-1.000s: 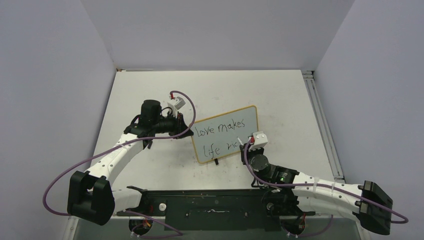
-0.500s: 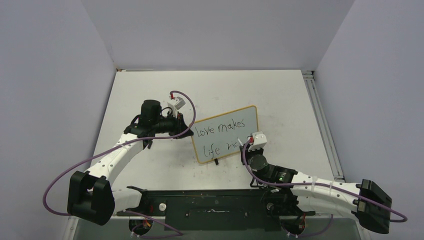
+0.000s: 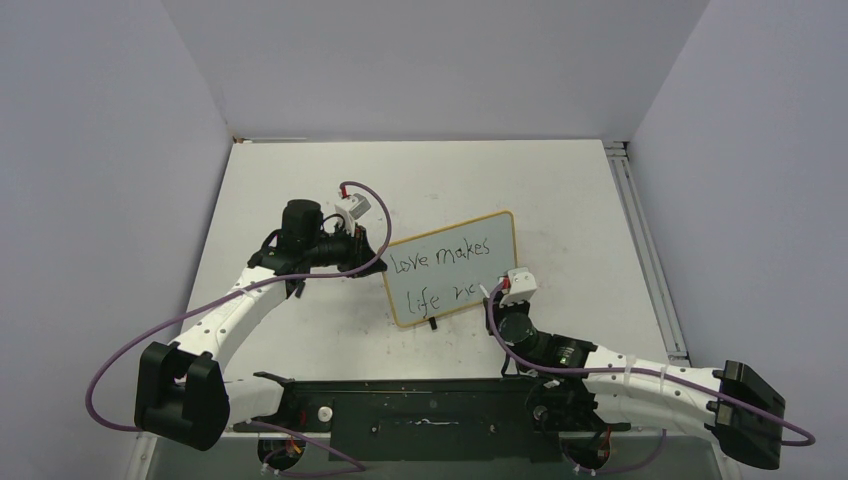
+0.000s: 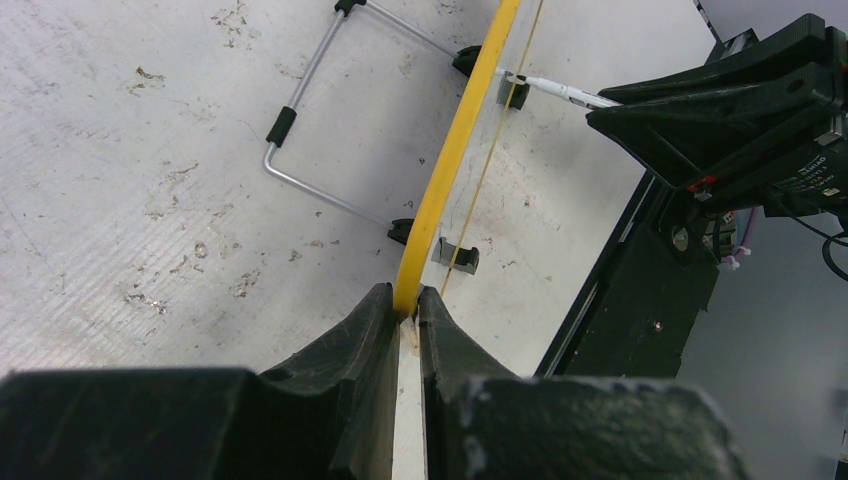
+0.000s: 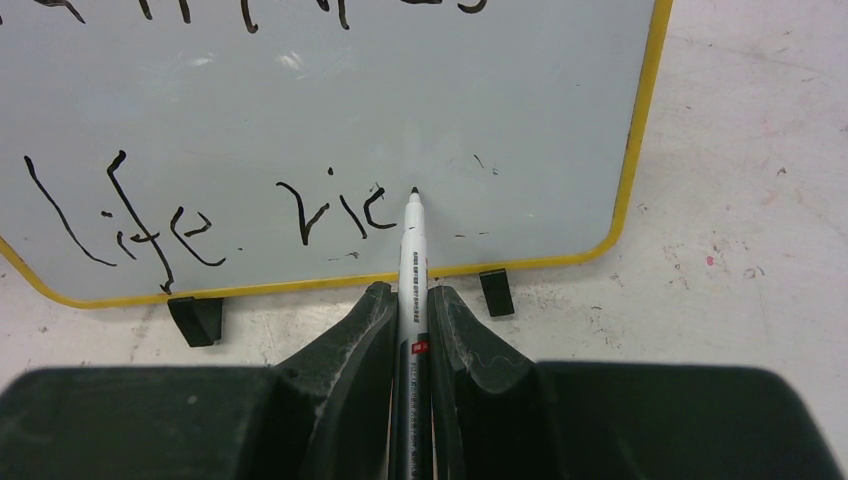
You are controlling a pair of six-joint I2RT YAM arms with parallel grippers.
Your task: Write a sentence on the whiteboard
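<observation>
The whiteboard (image 3: 455, 245), yellow-framed with small black feet, stands tilted mid-table. The sentence (image 3: 441, 273) on it reads "love makes" above "life ric". My left gripper (image 3: 373, 256) is shut on the board's left edge, and the yellow frame (image 4: 455, 150) runs away from between its jaws (image 4: 405, 300). My right gripper (image 5: 410, 295) is shut on a white marker (image 5: 412, 260). The marker's black tip sits at the board surface (image 5: 420, 90), just right of the "c" in "life ric" (image 5: 200, 215). In the top view that gripper (image 3: 497, 298) is at the board's lower right corner.
A bent wire stand (image 4: 310, 120) lies on the table behind the board. The black base plate (image 3: 420, 405) spans the near edge between the arm bases. A metal rail (image 3: 650, 250) runs along the table's right side, and grey walls close in on three sides.
My right wrist has come down a little. The left arm and the board have not moved.
</observation>
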